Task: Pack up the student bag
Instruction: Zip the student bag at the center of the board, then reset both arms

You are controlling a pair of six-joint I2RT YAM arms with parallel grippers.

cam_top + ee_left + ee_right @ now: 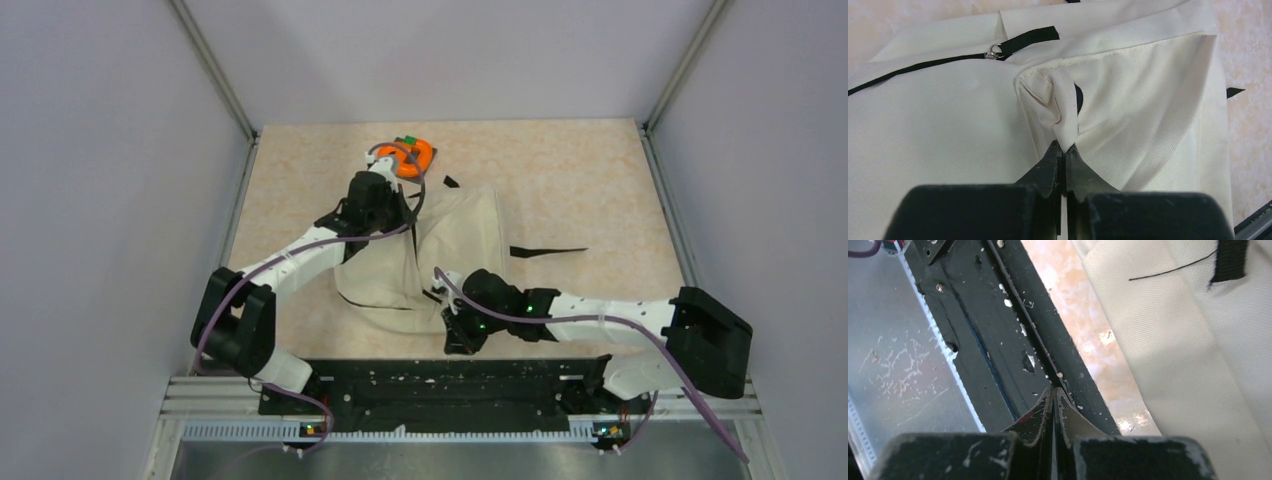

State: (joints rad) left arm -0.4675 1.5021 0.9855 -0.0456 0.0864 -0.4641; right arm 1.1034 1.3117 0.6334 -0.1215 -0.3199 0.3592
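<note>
student bag [470, 235] lying flat on table | left gripper [1064, 148] pinching a fabric fold near middle of bag's far part | right gripper [1054, 391] pressed together, holding nothing, hovering off bag's near edge | risk: thin pinch slipping, opening collapsing before orange item [412, 158], sitting beyond bag's far edge, goes in

Left arm [310, 255] and right arm [600, 318]: white links with bulky black joint housings. A purple cable [690, 378] runs along each arm. Green LEDs [483, 325] sit at the right wrist. Left gripper [1064, 150] fingers: black, tapered. Right gripper [1054, 392] fingers: black, with pale worn edges and white specks.
</note>
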